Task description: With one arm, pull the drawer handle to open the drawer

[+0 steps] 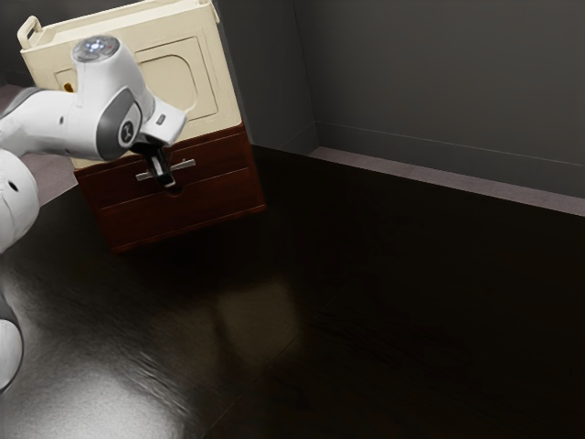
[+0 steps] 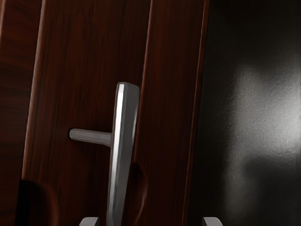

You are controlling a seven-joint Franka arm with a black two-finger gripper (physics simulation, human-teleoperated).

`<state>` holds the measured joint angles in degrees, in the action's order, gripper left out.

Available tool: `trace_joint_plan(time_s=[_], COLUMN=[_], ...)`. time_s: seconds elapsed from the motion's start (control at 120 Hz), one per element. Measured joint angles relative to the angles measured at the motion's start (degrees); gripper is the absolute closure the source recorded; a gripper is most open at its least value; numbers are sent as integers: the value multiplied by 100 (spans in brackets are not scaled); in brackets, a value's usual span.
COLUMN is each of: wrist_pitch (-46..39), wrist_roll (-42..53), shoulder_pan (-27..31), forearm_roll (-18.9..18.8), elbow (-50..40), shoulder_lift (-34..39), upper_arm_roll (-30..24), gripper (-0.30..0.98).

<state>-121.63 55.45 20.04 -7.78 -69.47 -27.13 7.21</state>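
One dark, glossy table (image 1: 411,302) spreads widely across the exterior view, with a pale reflection on it near the cabinet (image 1: 169,82) and a brighter sheen closer to the arm (image 1: 55,123). Beyond its far edge the exterior view adds a grey wall (image 1: 439,82) and a strip of pinkish floor (image 1: 411,174). The cabinet stands at the exterior view's upper left, cream above and red-brown below, and the wrist view brings out the grain of the red-brown wood and the grooves in it. The white and grey arm comes in from the exterior view's left, its hand in front of the cabinet.

The drawer (image 1: 224,155) is in the red-brown part, just under the cream; its front looks flush with the cabinet in the exterior view, so I take it as closed. Across that front runs the handle (image 2: 123,132), a silvery bar. The exterior view gives both ends of it, one on each side of the gripper (image 1: 164,173); the wrist view gives its flat facets and a thin post (image 2: 91,137) joining it to the drawer front.

The jaws are spread: at the wrist view's edge the tips of the two fingers (image 2: 89,222) stand well apart, with part of the bar lying between them, nearer one than the other. Whether either finger touches it, I cannot tell.
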Motion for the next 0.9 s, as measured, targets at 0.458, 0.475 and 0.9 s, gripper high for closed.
trace_joint_plan(time_s=[0.458, 0.475, 0.9], wrist_pitch=[12, 14, 15], wrist_roll=[-25, -26, -27], shoulder_pan=[-9, -9, -168], forearm_roll=[72, 74, 222], elbow=[-370, -395, -1027], shoulder_lift=[300, 321, 777], upper_arm_roll=[-6, -7, -51], gripper=[59, 60, 60])
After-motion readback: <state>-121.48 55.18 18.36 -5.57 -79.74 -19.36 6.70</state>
